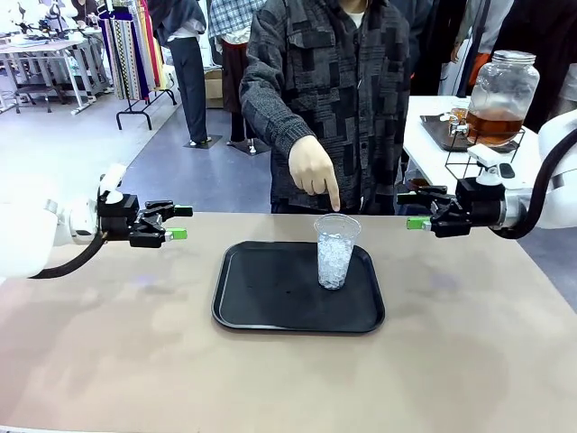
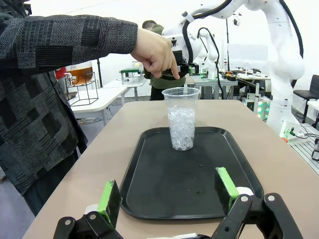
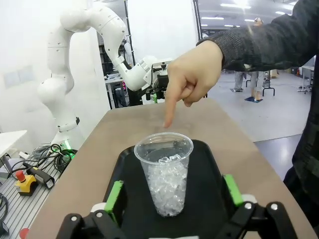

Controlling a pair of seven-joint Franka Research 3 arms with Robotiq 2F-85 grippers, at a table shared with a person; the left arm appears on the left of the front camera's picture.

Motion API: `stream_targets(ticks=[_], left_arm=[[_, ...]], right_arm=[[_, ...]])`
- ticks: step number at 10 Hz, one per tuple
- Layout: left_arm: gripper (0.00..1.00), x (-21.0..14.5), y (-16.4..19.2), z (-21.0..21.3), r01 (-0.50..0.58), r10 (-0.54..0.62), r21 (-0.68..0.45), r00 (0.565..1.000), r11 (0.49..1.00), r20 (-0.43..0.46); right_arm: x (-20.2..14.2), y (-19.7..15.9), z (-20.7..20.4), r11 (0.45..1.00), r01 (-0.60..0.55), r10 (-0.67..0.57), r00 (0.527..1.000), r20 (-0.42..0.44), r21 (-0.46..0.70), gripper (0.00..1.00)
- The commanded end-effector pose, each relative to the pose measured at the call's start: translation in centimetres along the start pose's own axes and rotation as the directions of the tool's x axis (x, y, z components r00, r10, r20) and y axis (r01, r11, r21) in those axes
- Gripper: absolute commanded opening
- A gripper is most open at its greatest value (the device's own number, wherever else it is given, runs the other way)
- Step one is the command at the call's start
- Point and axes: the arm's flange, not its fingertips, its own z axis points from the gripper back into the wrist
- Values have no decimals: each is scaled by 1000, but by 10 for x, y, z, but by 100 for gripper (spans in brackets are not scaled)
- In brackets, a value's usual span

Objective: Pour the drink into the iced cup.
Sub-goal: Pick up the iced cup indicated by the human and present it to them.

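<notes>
Currently both claws are wide open, nothing held. The left gripper (image 1: 180, 222) hovers over the left side of the table (image 1: 108, 361), fingers pointing inward toward the black tray (image 1: 222, 307); the right gripper (image 1: 416, 210) mirrors it from the right, green pads apart, also aimed at the middle. Both are well apart from the iced cup (image 1: 335, 253) and off the tray, which reads as a waiting pose that leaves the centre free for the person. The iced cup stands upright on the tray, toward its far right part: clear plastic, crushed ice in roughly the lower 2 thirds, no liquid visible. The person's hand (image 1: 314, 167) hangs just above the cup rim, index finger pointing down into it, apparently not touching, probably marking it as the pour target. The tray sits mid-table, likely to catch spills. The drink (image 1: 494, 124) is amber liquid in the bottom part of a big lidded glass jar (image 1: 501, 81) on a wire stand (image 1: 455, 167) on a white side table (image 1: 431, 113) behind the right arm, well apart from the cup. Judgement: pour not started, jar has to be fetched first, right arm is the nearer 1
</notes>
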Motion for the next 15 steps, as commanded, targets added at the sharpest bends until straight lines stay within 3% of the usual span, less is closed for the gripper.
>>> stream_targets(ticks=[1,4,15], left_arm=[[100,2,0,0,2,-2,3,1000,1000,4],[100,2,0,0,2,-2,3,1000,1000,4],[100,2,0,0,2,-2,3,1000,1000,4]], right_arm=[[4,0,0,1000,-9,9,1000,0,0,100],[0,0,0,1000,-1,1,1000,0,0,100],[-81,1,-59,999,-16,17,999,27,-34,100]])
